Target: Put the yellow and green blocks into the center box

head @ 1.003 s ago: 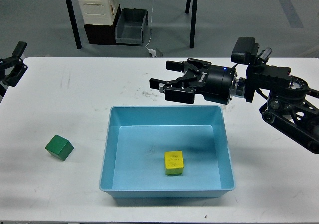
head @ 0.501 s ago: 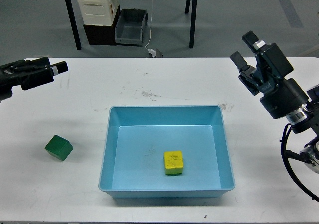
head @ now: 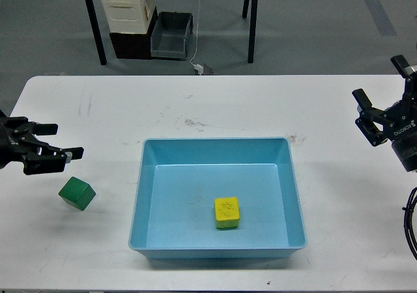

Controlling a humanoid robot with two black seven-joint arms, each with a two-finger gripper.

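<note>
A yellow block (head: 227,213) lies inside the blue box (head: 144,176) at the table's center. A green block (head: 77,193) sits on the white table left of the box. My left gripper (head: 64,144) is open and empty, pointing right, just above and left of the green block, apart from it. My right gripper (head: 380,103) is open and empty at the far right edge, well clear of the box.
The white table (head: 208,104) spreads around the box. Beyond its far edge, on the floor, stand a white bin (head: 128,6), a grey bin (head: 172,34) and black table legs (head: 95,26).
My right arm has swung away from above the box to the far right edge. My left gripper has come down and in toward the green block. The blocks have not moved.
</note>
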